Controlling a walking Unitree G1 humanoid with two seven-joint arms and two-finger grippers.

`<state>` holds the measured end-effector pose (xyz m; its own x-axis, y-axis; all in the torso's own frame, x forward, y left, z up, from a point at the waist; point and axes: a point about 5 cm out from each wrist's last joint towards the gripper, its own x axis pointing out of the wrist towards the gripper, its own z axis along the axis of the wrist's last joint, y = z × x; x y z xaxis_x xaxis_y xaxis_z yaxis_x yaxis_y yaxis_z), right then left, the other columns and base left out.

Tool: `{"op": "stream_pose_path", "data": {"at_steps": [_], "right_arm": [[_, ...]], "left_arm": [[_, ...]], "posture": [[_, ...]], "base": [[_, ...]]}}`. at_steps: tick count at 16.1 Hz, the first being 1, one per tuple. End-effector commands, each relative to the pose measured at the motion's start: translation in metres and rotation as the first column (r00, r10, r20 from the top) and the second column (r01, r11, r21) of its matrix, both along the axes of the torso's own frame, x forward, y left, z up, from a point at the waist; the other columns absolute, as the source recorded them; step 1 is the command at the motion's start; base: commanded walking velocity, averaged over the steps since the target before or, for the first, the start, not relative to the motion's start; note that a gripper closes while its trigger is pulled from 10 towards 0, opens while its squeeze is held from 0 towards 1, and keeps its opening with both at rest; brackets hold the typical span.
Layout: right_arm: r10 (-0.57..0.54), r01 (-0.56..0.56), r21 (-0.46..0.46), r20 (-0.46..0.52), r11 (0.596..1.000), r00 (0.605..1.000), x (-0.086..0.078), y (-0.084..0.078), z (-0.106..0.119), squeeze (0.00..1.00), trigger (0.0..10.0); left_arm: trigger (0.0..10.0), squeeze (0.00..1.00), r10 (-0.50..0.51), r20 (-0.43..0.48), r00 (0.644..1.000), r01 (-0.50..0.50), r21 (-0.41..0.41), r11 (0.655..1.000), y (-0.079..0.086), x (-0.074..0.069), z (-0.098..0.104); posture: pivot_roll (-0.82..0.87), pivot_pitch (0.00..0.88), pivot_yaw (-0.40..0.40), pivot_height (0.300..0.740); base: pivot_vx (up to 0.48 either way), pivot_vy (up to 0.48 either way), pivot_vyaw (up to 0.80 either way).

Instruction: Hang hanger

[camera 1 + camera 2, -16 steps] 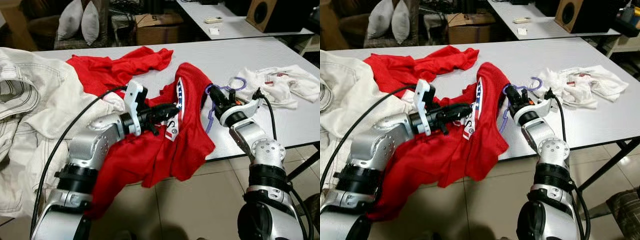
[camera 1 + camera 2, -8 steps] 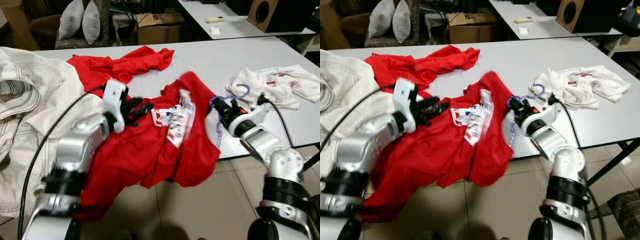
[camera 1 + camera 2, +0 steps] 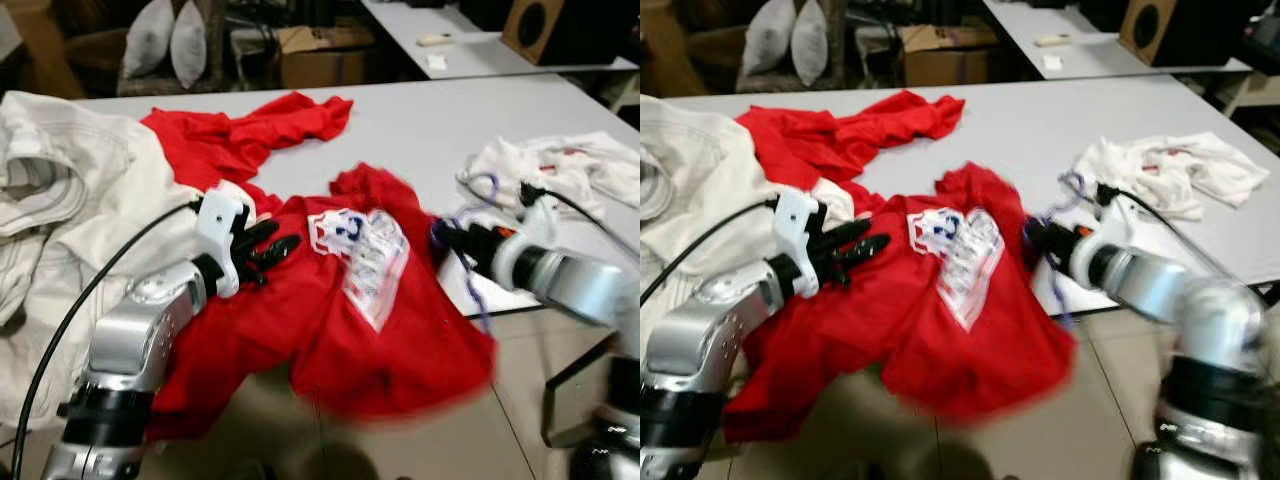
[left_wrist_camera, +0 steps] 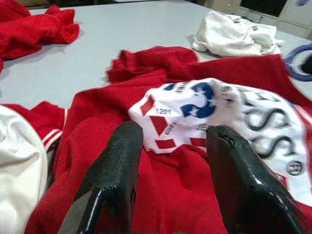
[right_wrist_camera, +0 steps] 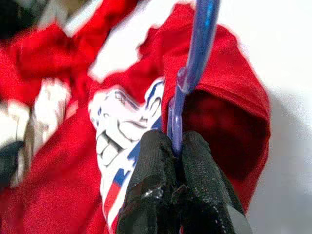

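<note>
Before me, long white table (image 3: 430, 120), beige tiled floor (image 3: 520, 400) under it. Behind, second white table (image 3: 470, 45), cardboard box (image 3: 320, 55), two grey cushions (image 3: 170, 45), wooden speaker (image 3: 545, 25) at far right.

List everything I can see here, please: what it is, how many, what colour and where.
Red T-shirt: one, red with a white printed logo, draped over the near table edge.
Hanger: one, purple-blue, pinched in the right end effector beside the T-shirt.
Red garment: one, crumpled farther back on the table.
White jacket: one, off-white, heaped on the robot's left.
White cloth: one, crumpled on the robot's right.
Tables: two, pale grey.
Cushions: two, white, background.
Cardboard box: one, brown, background.
Speaker: one, brown, on the far table.
Left end effector: black fingers open over the T-shirt.
Right end effector: black fingers shut on the hanger.
</note>
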<state>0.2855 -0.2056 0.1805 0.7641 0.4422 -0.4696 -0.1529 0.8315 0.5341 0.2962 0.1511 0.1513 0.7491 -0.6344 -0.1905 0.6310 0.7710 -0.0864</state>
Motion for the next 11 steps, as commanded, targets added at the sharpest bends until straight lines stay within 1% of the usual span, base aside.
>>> {"op": "stream_pose_path", "data": {"at_steps": [1,3,4,5,6,7,10,11], "right_arm": [[0.124,-0.125,-0.06,-0.02,0.99,0.992,-0.014,0.0,0.009,0.0,10.0],[0.171,-0.171,-0.148,-0.011,0.974,0.985,-0.027,-0.009,0.023,0.0,10.0],[0.181,-0.18,-0.182,-0.007,0.967,0.983,-0.029,-0.011,0.027,0.0,10.0],[0.205,-0.199,-0.238,0.0,0.951,0.979,-0.034,-0.014,0.035,0.0,10.0],[0.217,-0.206,-0.266,0.012,0.942,0.976,-0.035,-0.015,0.039,0.0,10.0],[0.24,-0.214,-0.306,0.047,0.927,0.97,-0.037,-0.014,0.044,0.0,10.0],[0.236,-0.203,-0.302,0.078,0.931,0.969,-0.038,-0.008,0.041,0.0,10.0],[0.161,-0.125,-0.28,0.112,0.952,0.981,-0.032,-0.012,0.036,0.0,10.0]], "left_arm": [[10.0,0.0,-0.005,0.009,1.0,0.005,0.017,1.0,-0.002,-0.006,0.001],[10.0,0.0,0.004,0.033,0.999,-0.005,0.035,0.999,-0.004,-0.011,-0.001],[10.0,0.0,0.006,0.036,0.999,-0.007,0.032,0.999,-0.005,-0.013,0.0],[10.0,0.0,0.015,0.055,0.998,-0.016,0.023,1.0,-0.007,-0.015,0.002],[10.0,0.0,0.024,0.059,0.998,-0.025,0.015,1.0,-0.009,-0.015,0.003],[10.0,0.0,0.036,0.062,0.997,-0.036,0.006,0.999,-0.011,-0.016,0.004],[10.0,0.0,0.05,0.067,0.996,-0.052,0.016,0.999,-0.012,-0.016,0.003],[10.0,0.0,0.063,0.073,0.995,-0.065,0.022,0.998,-0.012,-0.015,0.003]], "posture": [[0.01,0.0,0.011,0.74],[0.01,0.0,0.005,0.74],[0.01,0.0,0.004,0.74],[0.01,0.0,0.002,0.74],[0.01,0.0,0.0,0.74],[0.01,0.0,-0.002,0.74],[0.02,0.0,-0.008,0.74],[0.02,0.0,-0.009,0.74]], "base": [[0.0,0.0,0.0],[0.0,0.0,0.0],[0.0,0.0,0.0],[0.0,0.0,0.0],[0.0,0.0,0.0],[0.0,0.0,0.0],[0.0,0.0,0.0],[0.0,0.0,0.0]]}}
